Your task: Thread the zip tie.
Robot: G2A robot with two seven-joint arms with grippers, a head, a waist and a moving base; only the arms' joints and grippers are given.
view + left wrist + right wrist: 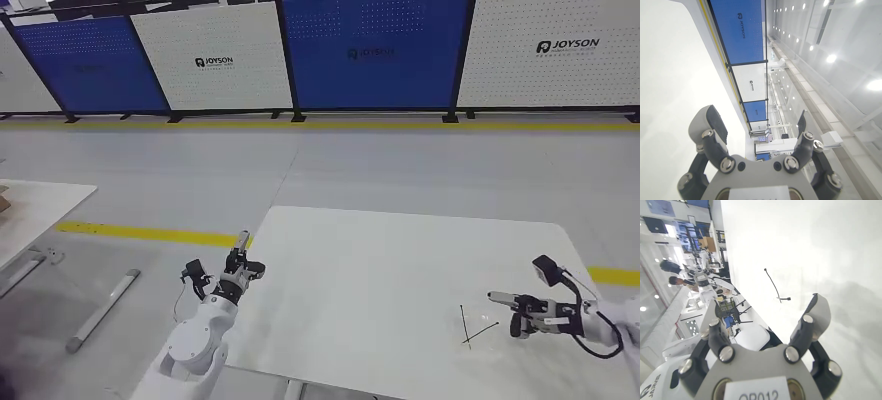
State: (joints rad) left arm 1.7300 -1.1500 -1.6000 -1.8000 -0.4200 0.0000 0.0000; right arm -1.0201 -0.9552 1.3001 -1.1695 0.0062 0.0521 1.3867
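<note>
Zip tie (772,281) stands up off the surface (380,290) near the right tool (763,301), spread wide and empty; a pinch at one end is advised. Left tool (757,110), likewise open and empty, is well apart.

The left gripper (759,115) points forward, away from the robot, jaws spread wide. The right gripper (764,302) points sideways toward the left gripper, jaws equally wide apart.
</note>
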